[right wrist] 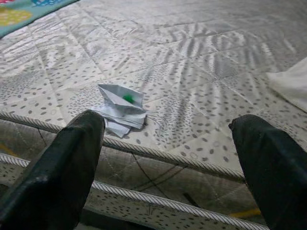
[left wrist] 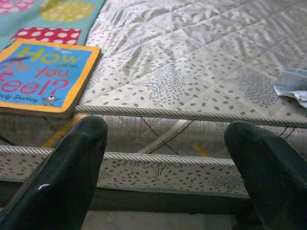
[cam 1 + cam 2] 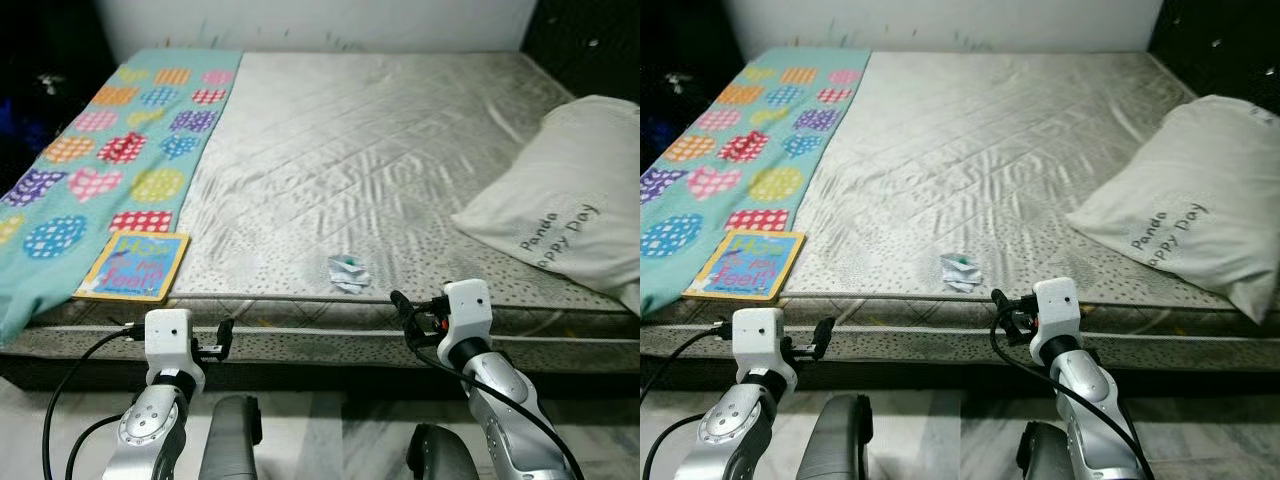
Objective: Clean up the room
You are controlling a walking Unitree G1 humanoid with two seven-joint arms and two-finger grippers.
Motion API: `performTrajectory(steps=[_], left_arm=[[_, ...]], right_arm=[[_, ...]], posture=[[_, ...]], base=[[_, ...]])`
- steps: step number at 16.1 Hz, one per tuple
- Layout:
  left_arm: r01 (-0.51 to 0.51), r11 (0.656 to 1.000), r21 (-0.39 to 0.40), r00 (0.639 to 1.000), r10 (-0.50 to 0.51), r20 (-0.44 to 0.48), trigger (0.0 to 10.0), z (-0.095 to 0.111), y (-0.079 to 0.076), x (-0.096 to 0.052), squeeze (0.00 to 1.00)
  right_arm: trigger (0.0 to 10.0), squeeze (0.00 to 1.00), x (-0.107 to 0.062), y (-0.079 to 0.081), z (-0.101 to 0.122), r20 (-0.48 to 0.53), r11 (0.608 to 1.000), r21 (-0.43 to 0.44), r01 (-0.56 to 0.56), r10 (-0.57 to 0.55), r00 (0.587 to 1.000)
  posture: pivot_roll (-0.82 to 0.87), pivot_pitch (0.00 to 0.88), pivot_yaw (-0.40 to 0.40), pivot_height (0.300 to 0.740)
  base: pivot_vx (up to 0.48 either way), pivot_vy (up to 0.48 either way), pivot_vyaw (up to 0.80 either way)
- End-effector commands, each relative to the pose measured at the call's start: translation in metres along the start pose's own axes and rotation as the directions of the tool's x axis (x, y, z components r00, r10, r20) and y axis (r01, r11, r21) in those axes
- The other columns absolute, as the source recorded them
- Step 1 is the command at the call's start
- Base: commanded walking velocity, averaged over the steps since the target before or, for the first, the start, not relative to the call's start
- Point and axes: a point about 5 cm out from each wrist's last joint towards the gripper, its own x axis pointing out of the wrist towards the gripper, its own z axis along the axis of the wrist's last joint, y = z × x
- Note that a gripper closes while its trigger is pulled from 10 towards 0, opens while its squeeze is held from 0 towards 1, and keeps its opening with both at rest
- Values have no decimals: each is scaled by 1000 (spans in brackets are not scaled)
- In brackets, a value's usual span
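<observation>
Both arms up at the near edge of the bed (image 3: 400, 150), nothing in either gripper. Right gripper (image 1: 168, 167) has fingers spread wide w/ a crumpled white wrapper (image 1: 120, 108) just ahead of it on the mattress, closer to one finger, not touching. Left gripper (image 2: 165, 167) also spread, and the "How do you feel?" book (image 2: 41, 76) lies ahead & off to its outer side, partly on the teal patterned blanket (image 3: 110, 150). White pillow (image 3: 565, 190) sits well beyond the right gripper, off to its right.
</observation>
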Motion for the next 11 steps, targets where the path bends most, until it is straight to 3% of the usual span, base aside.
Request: performTrajectory(steps=[1,6,11], left_arm=[[10,1000,1,1000,-10,13,10000,3,0,0,0],[18,1000,0,1000,-18,13,10000,3,0,0,0],[19,1000,2,1000,-19,15,10000,5,1,1,0]], right_arm=[[10000,0,-1,-1,5,25,1000,-26,-9,10,1000],[10000,0,-1,1,5,28,1000,-15,-14,14,999],[10000,0,0,2,4,27,1000,-8,-12,12,1000]], posture=[[-107,0,-8,575],[-108,0,-6,575],[-107,0,-3,575]], base=[[0,0,0],[0,0,670],[48,0,0]])
